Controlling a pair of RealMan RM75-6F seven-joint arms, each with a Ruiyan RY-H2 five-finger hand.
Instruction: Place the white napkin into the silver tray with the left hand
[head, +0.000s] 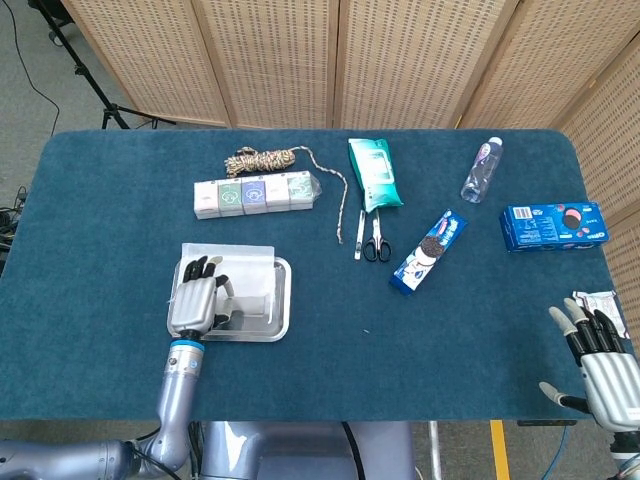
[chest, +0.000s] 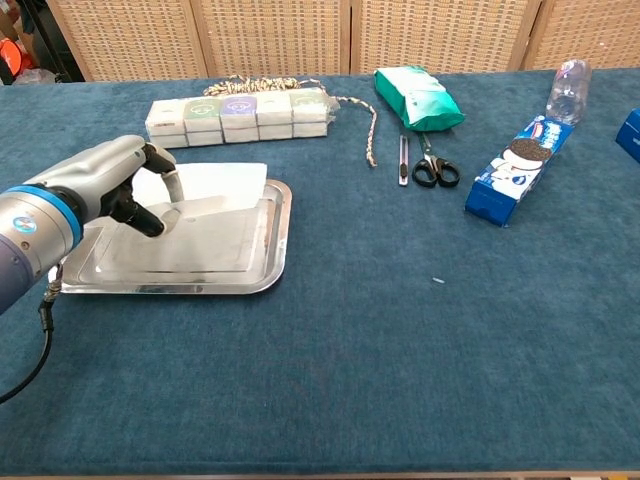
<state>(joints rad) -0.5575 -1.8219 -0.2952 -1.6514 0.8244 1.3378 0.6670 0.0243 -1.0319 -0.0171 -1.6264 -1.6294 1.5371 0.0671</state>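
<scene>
The left hand is hanging over the silver tray, pinching the white napkin. The napkin is lying past the fingertips, partly across the tray's far rim. The right hand is resting apart, fingers spread.

a: the head view looks steeply down from above the robot's side of the bench, taking in the whole blue top up to the wicker screens.

b: the chest view sits low and near, facing across the surface. both views share the silver tray, the scissors and the cookie pack.
</scene>
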